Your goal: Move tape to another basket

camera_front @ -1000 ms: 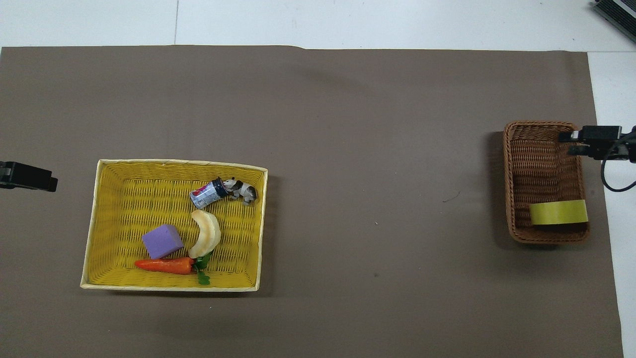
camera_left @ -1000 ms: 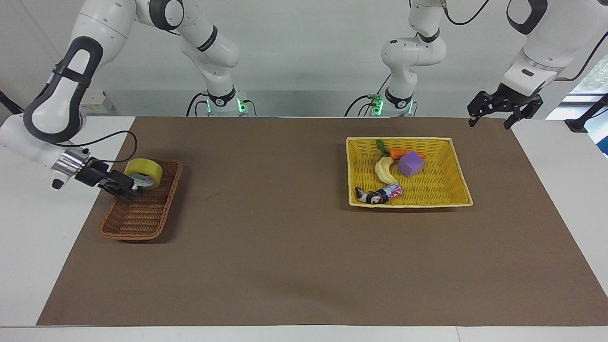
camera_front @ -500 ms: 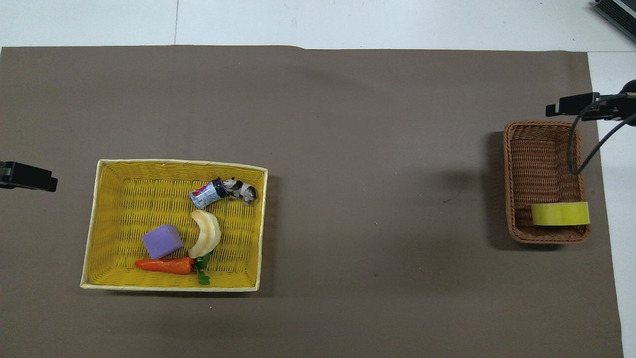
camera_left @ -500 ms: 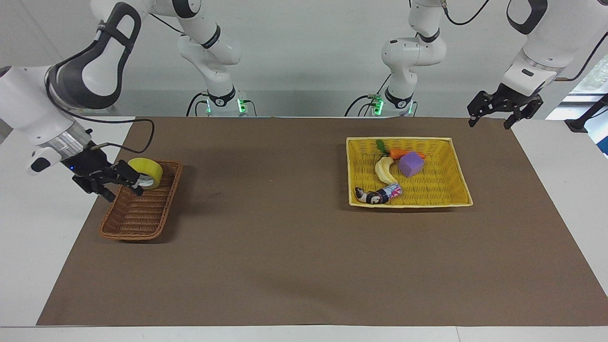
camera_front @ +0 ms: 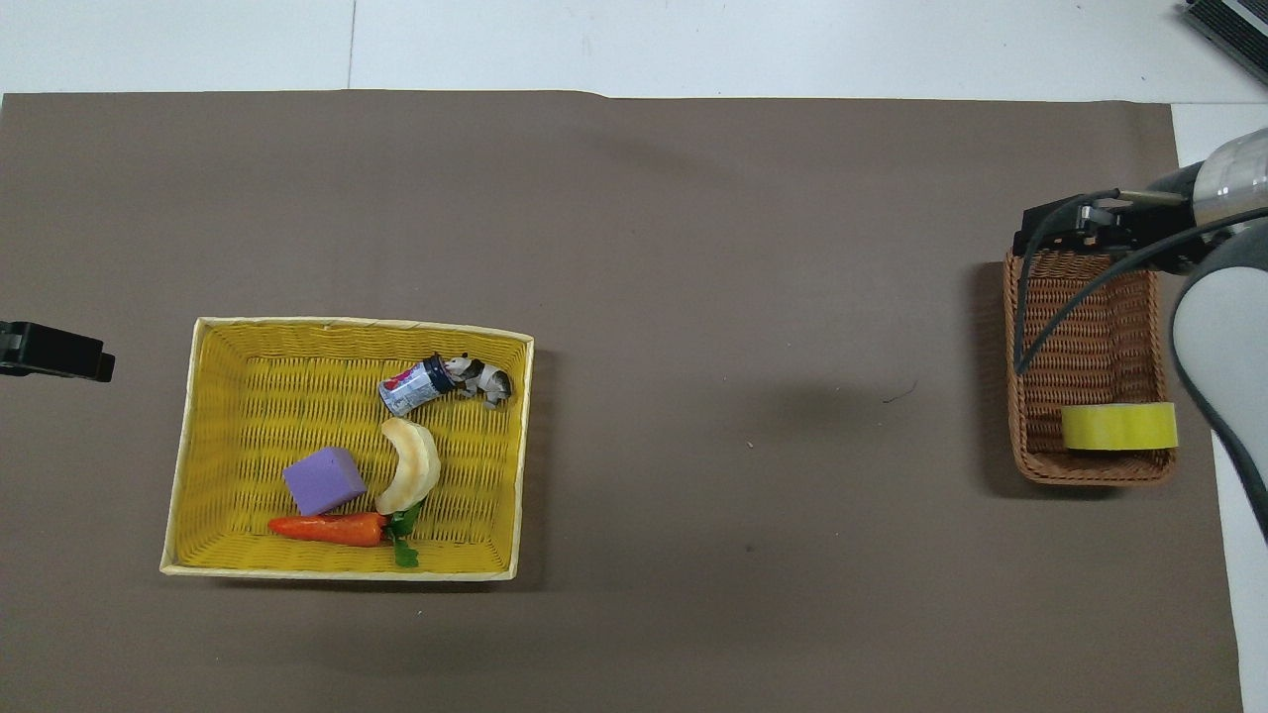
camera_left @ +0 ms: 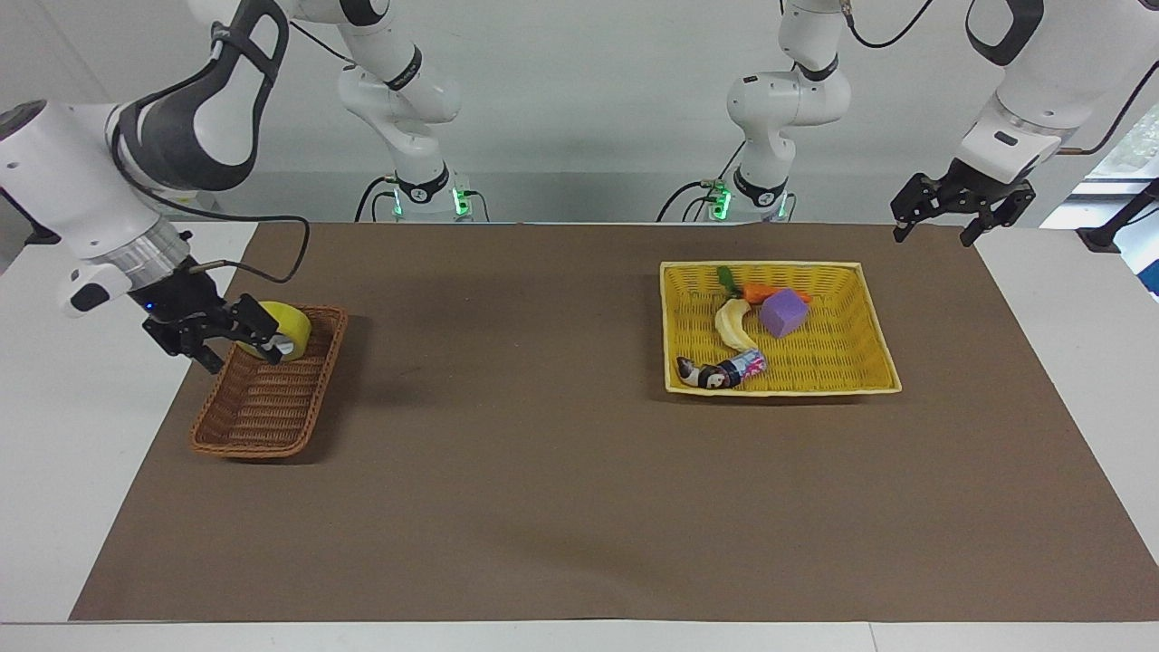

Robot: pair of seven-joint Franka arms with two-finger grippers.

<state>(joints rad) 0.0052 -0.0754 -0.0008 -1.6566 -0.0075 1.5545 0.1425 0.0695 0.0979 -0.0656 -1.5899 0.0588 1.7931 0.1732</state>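
The tape (camera_left: 282, 331) has been released in the basket (camera_left: 263, 409); the right end effector (camera_left: 226, 340), fingers apart, has lifted. The left end effector (camera_left: 937, 217), fingers apart, waits.

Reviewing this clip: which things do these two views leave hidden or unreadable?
- Facing view: the right gripper covers part of the tape in the brown basket.
- Overhead view: the left gripper is cut off by the frame edge.
- Both views: the print on the can in the yellow basket is too small.
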